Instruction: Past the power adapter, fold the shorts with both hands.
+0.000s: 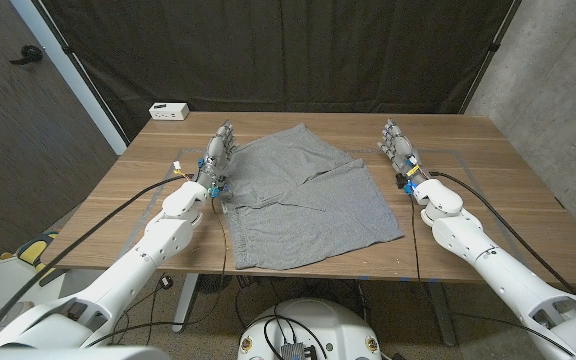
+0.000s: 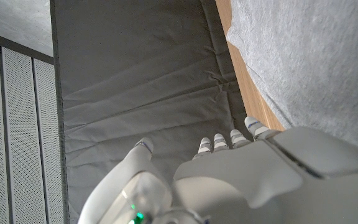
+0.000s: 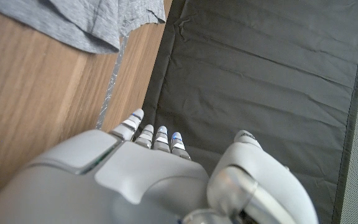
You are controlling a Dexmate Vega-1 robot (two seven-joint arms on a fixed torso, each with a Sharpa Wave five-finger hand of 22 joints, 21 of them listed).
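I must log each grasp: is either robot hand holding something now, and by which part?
Nothing is held. The left robot hand and the right robot hand stand open on either side of the grey shorts.

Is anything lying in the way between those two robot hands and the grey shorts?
Nothing visible does. The left hand stands at one side edge of the shorts and the right hand near the other, with only bare table between.
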